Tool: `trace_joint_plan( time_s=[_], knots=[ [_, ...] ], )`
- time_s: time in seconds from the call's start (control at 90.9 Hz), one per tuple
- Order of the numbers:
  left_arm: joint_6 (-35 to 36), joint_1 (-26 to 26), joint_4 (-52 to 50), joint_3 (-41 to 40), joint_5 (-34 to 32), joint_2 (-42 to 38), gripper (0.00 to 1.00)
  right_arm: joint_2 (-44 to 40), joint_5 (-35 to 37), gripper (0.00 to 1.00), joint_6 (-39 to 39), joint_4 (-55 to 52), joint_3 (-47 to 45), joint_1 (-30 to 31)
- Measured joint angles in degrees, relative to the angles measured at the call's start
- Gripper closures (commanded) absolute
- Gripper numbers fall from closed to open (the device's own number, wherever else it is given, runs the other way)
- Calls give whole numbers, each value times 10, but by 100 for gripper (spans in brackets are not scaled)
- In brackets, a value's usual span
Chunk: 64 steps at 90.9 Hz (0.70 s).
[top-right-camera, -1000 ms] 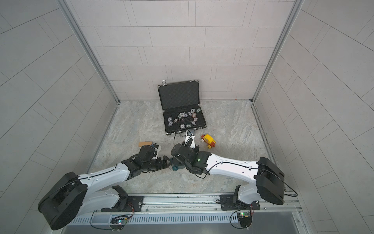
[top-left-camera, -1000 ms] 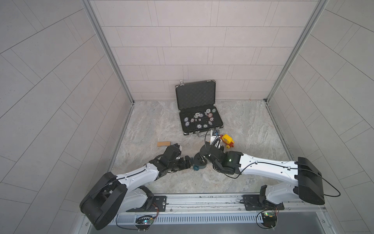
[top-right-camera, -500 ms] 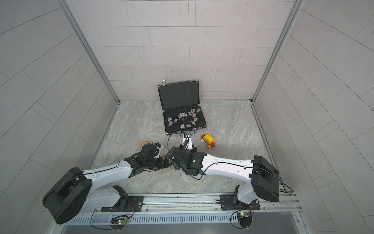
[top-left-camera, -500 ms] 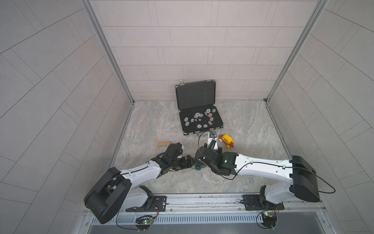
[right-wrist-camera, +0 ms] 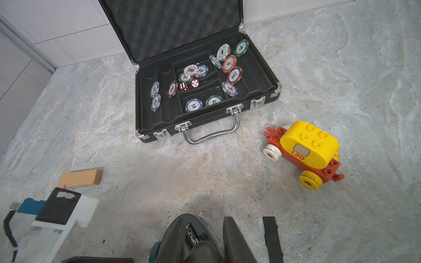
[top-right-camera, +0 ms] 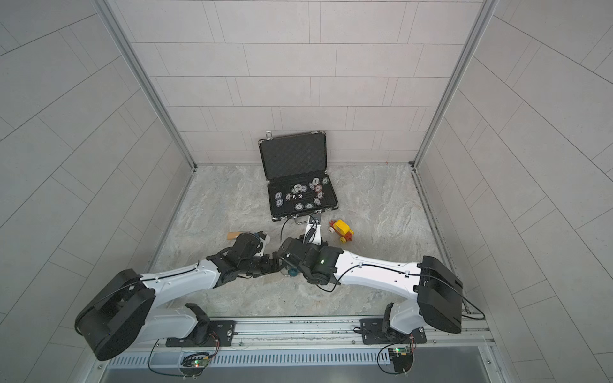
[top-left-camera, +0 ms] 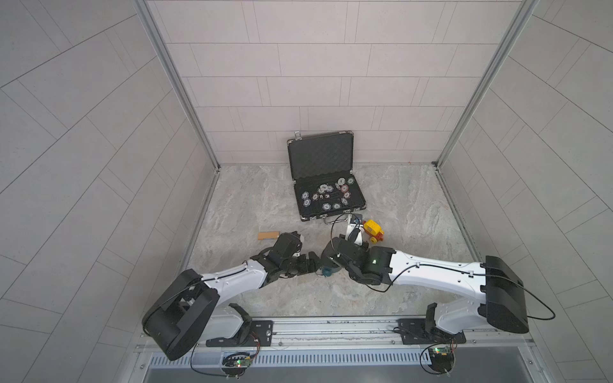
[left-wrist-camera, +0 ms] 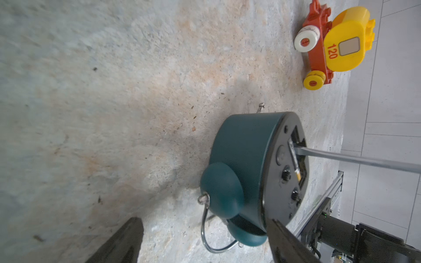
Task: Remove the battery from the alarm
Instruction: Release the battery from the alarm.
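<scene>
Left jaws (left-wrist-camera: 204,219) gape wide, the bell end of the alarm (left-wrist-camera: 239,145) between them, unclamped; right jaws (right-wrist-camera: 249,218) stand narrow, evidently on the screwdriver (left-wrist-camera: 353,159). The battery (left-wrist-camera: 296,164) sits in the alarm's open back bay, blade tip against it. Long axis level, bells-to-base, gold band bellward. Light, rigid, slick, probably spring-held: lever one end, then pinch mid-body. Alarm lies face down on the tabletop (left-wrist-camera: 102,91), between the two jaw pairs.

My screwdriver (left-wrist-camera: 364,159) slants into the open back of the clock (left-wrist-camera: 237,159), blocking that side. Bare floor (left-wrist-camera: 102,91) lies wide open along the clock's other side. The toy car (left-wrist-camera: 328,45), case (right-wrist-camera: 205,120) and wooden block (right-wrist-camera: 79,178) all stand well clear.
</scene>
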Motion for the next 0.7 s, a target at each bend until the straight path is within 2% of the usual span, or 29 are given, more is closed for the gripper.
trace_joint_plan(
  time_s=[0.187,0.528,0.704],
  knots=[
    [-2,-2,16,-4,-7,-24,12,-6,-10,100,2,2,-3,-5],
    [9,-19,43,30,-2,69,14,-12,-26,100,4,11,-11,-16],
    [9,-22,45,35,-1,78,19,-23,-49,100,6,24,-23,-38]
  ],
)
